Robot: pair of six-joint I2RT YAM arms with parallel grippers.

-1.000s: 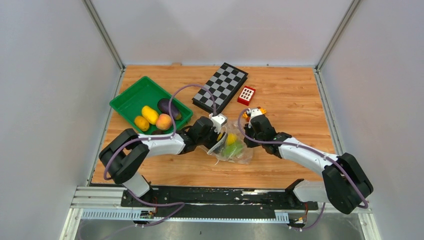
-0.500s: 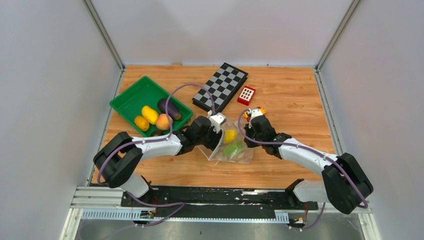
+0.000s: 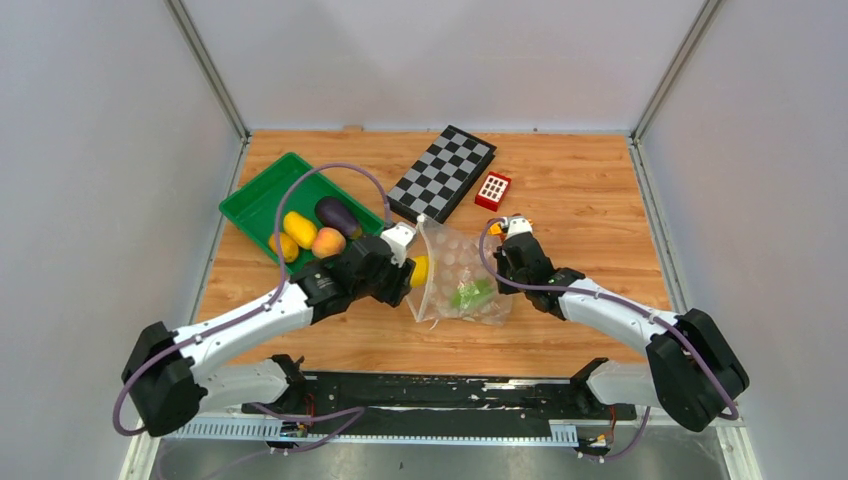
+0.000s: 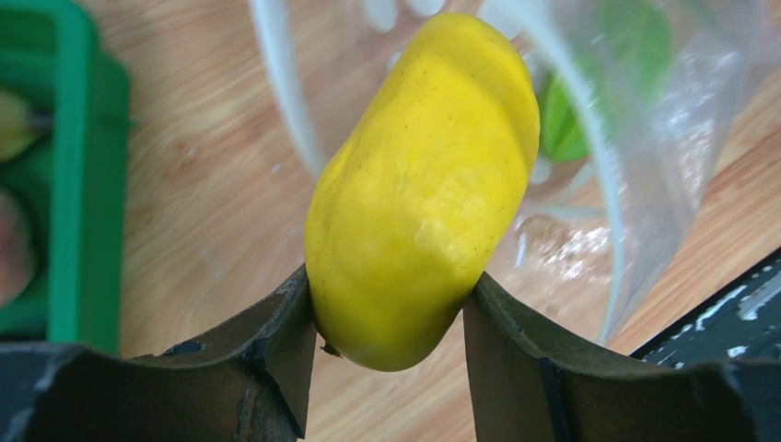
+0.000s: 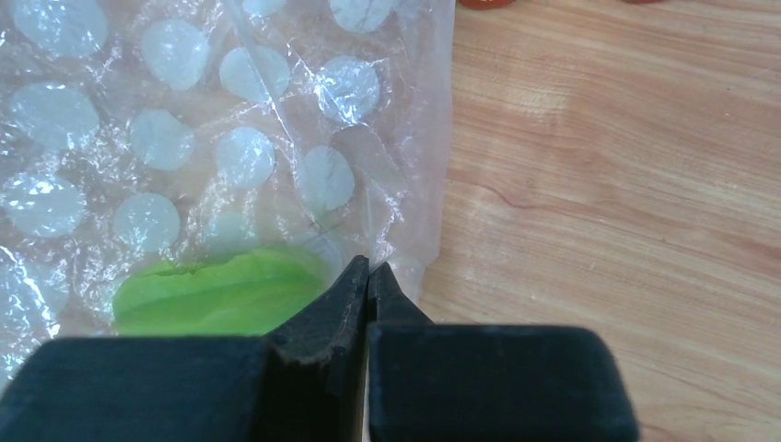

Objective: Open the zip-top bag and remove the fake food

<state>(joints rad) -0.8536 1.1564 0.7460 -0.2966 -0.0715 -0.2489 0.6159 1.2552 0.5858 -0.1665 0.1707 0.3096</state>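
Left gripper [image 4: 387, 287], clamped on the yellow piece [image 4: 424, 184], has drawn it clear of the zip-top bag [image 3: 455, 265] mouth toward the green tray [image 3: 262, 195]; right gripper [image 5: 368, 276] pinches the bag's edge, and the green star fruit [image 5: 216, 295] remains inside.

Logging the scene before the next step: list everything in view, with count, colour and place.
tray: one, green, far left
yellow piece, orange piece, peach, eggplant: one each, in the tray
chessboard: one, black and white, far middle
block: one, red, right of the chessboard
orange thing: mostly hidden behind the right wrist
bag: one, clear with white dots, between the arms
green fruit: one, inside the bag
yellow fruit: one, at the bag's mouth
left gripper: shut on the yellow fruit
right gripper: shut on the bag's edge
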